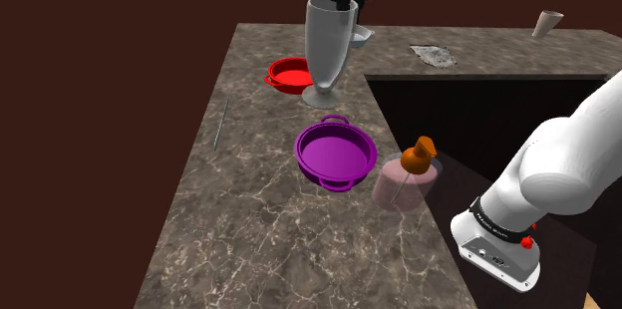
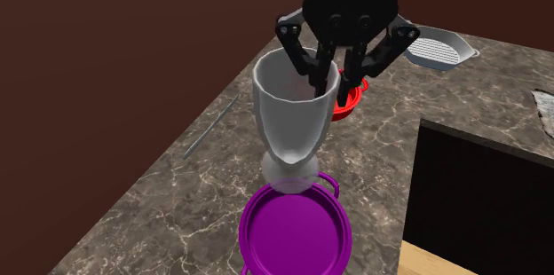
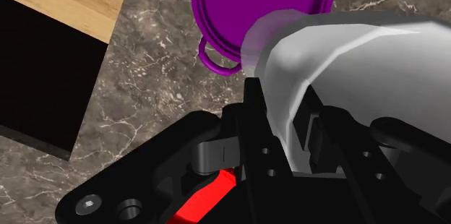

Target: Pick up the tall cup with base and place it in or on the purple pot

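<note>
Grey-white cup (image 2: pixel 288 122) | gripper (image 2: pixel 336 82) pinching its rim wall | probably light, stiff, slick; rim hold may let it tilt | base near purple pot (image 2: pixel 293 233), lift-off unclear

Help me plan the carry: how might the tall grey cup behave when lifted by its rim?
Likely stiff: the tall cup shows no dent where the hand pinches its rim. Probably tippy: a tall bowl on a narrow base. Held at one side of the rim, it may swing or slip.
</note>
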Controlling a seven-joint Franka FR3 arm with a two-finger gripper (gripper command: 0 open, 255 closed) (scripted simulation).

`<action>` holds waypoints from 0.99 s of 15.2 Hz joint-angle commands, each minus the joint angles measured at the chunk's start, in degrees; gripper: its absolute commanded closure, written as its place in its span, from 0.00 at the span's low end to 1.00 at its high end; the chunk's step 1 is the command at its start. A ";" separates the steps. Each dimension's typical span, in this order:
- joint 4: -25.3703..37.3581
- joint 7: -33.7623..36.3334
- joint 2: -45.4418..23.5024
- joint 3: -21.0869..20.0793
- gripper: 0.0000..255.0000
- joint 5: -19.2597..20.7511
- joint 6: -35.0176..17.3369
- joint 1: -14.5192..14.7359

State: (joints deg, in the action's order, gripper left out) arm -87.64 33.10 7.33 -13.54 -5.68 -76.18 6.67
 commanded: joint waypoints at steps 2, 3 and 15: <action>-4.50 0.42 6.15 0.08 1.00 -1.47 1.44 0.30; -5.69 0.43 8.04 0.21 1.00 -1.89 2.10 0.37; -18.65 -0.76 12.70 0.30 1.00 -2.66 -6.23 0.64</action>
State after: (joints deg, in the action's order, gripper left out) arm -105.36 32.41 19.89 -13.21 -8.31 -81.55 7.30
